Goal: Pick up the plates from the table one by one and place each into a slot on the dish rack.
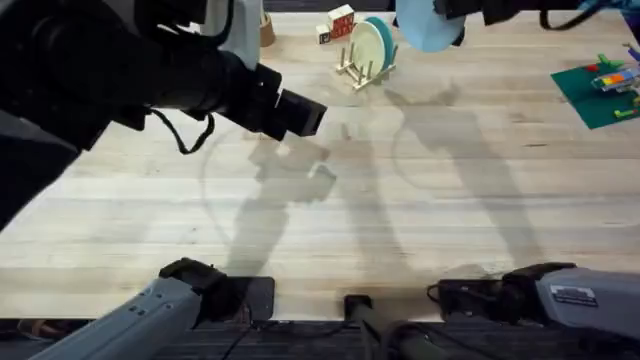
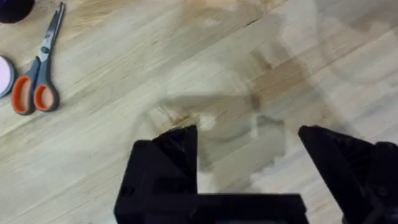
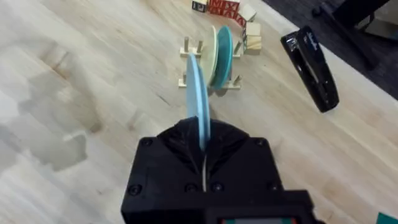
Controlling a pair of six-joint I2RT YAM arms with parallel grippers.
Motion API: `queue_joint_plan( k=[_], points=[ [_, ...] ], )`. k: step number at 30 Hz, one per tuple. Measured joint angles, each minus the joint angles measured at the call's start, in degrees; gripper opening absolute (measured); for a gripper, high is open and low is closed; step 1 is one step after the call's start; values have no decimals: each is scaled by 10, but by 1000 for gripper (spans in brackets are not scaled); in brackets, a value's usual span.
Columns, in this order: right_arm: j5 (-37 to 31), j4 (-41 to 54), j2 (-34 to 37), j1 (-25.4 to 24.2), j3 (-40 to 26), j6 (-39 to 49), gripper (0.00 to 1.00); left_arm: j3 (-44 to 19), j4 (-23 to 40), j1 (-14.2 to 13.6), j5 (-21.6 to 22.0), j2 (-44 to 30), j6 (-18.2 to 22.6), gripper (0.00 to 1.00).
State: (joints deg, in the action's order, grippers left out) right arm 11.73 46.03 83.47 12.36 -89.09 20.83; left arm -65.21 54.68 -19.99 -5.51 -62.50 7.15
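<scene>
**A:** Start big. What carries everything?

**B:** The wide, pale wooden plank surface [image 1: 420, 200], bare over most of its middle. Beyond the right arm's jaws [image 3: 203, 146] stands the small unpainted wooden dish rack with thin upright pegs [image 3: 208, 70], and two plates already sit on edge in it: a pale cream-yellow round plate [image 3: 216, 55] and, just behind it, a darker teal round plate [image 3: 226, 48].

**A:** And the other plate for the task?

**B:** The light blue flat round plate [image 3: 196, 93] is up off the surface, pinched on edge between the right jaws, its rim pointing toward the rack and near it, not yet among the pegs.

**A:** The left arm?

**B:** Its jaws [image 2: 249, 165] are spread wide over bare wood, gripping nothing. Off to one side of them lie orange-handled steel scissors [image 2: 38, 68] (no part of the job).

**A:** So how far along?

**B:** I'd judge it well past halfway: the cream-yellow plate is slotted, the blue one is lifted and carried close, and I see no other plate lying flat on the surface. What's left is lining the blue plate up with a free slot on the near side of the rack, lowering it in, and letting go.
</scene>
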Motion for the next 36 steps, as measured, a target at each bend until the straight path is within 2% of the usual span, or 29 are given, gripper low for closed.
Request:
queue_joint_plan(
  k=[8,12,22,36],
  points=[
    [-2,-8,49,0,-55,25,30,0,0,0,7,0,2,995],
    [-6,-46,79,0,-79,43,30,0,0,0,7,0,2,995],
    [-15,-139,152,0,-84,60,30,0,0,0,7,0,2,996],
    [-17,-148,192,0,-84,49,30,0,0,0,7,0,2,995]
  ],
)
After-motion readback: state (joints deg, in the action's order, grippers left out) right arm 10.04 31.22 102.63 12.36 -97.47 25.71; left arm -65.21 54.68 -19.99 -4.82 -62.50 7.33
